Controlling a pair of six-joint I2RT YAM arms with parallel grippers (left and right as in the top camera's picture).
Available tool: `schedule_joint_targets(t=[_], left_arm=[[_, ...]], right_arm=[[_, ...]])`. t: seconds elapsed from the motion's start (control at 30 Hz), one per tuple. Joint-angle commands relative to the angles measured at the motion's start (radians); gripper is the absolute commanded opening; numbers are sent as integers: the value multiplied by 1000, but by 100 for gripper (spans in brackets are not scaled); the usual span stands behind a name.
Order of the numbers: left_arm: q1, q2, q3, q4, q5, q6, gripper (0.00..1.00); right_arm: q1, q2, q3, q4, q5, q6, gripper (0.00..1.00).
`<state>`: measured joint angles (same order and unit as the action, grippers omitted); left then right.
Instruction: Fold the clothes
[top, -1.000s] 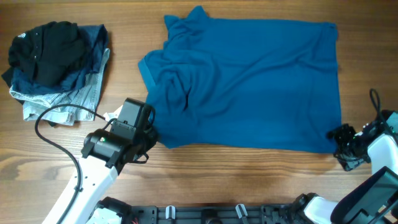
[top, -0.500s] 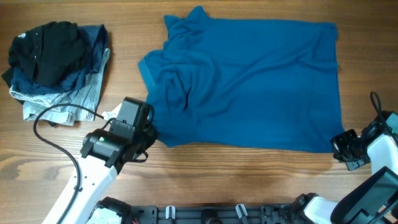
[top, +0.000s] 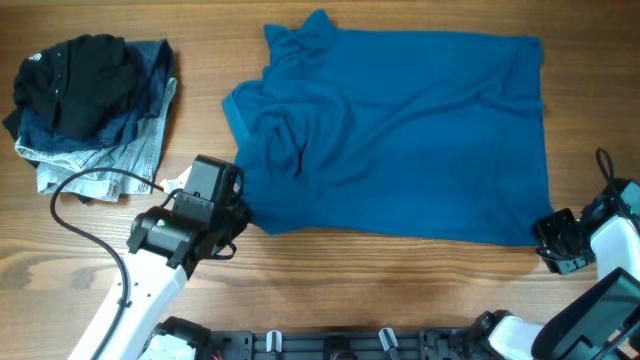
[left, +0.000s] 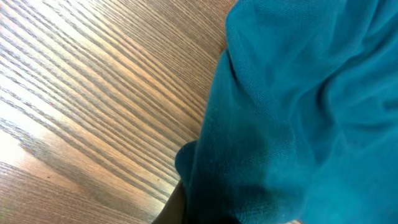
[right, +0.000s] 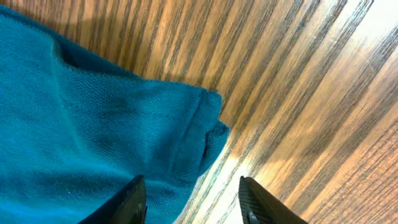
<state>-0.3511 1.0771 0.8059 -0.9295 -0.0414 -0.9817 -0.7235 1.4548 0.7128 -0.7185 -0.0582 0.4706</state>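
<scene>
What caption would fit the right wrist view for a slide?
Open right gripper at a hemmed corner of the blue shirt on the table.

On table (top: 400, 290): clothes (top: 400, 140) spread centre to right; jeans (top: 135, 150) far left, another garment (top: 75, 85) heaped on top; left gripper (top: 245, 213) at clothes' near-left corner; right gripper (top: 545, 237) at near-right corner.

Left hand (top: 238, 207) clamped on clothes (top: 400, 140) edge; right hand (right: 193, 205) low, fingers parted.
</scene>
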Motion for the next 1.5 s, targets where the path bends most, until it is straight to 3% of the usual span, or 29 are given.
schedule_joint_targets(t=[0.0,0.17,0.23,0.3,0.33,0.6,0.8,1.2,1.47], left_arm=[[10,3,0,5,-35,5,4],[10,3,0,5,-36,5,4],[10,4,0,5,-36,6,4],[10,4,0,5,-36,6,4],[10,4,0,1,-36,5,4],[10,3,0,-70,-26,-29,4],[10,-26,0,-109,39,-51,4],[9,-176,16,-65,58,-9,4],[10,-200,97,-5,-82,63,4]], right_arm=[[2,27,-2,19,18,3,50],[2,85,-2,79,10,4,48],[2,98,-2,106,-13,4,38],[2,100,-2,121,-28,4,9],[2,100,-1,123,-27,4,4],[-43,91,28,29,-32,88,4],[-121,-5,47,-20,-96,37,4],[-122,-311,51,-69,-157,-78,4],[-122,-381,120,-99,-156,-78,4]])
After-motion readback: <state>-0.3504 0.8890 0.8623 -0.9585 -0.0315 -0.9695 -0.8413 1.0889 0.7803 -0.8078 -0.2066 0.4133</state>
